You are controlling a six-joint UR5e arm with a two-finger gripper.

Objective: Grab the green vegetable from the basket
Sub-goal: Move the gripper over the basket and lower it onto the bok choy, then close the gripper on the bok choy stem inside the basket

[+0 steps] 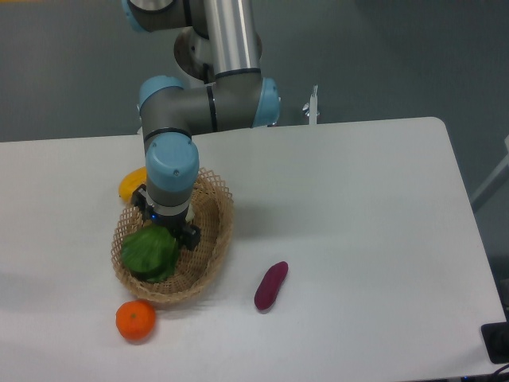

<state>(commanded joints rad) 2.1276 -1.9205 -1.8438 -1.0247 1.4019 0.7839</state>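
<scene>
The green vegetable (149, 253), a bok choy with dark green leaves, lies in the left half of the tan wicker basket (215, 239). My gripper (165, 228) hangs straight above its stem end, which the wrist hides. The fingers reach down to the vegetable, but the arm blocks the view of how they stand. I cannot tell whether they touch it.
A yellow-orange pepper (130, 184) lies just behind the basket's far left rim. An orange fruit (135, 320) sits in front of the basket. A purple sweet potato (271, 285) rests on the white table to the right.
</scene>
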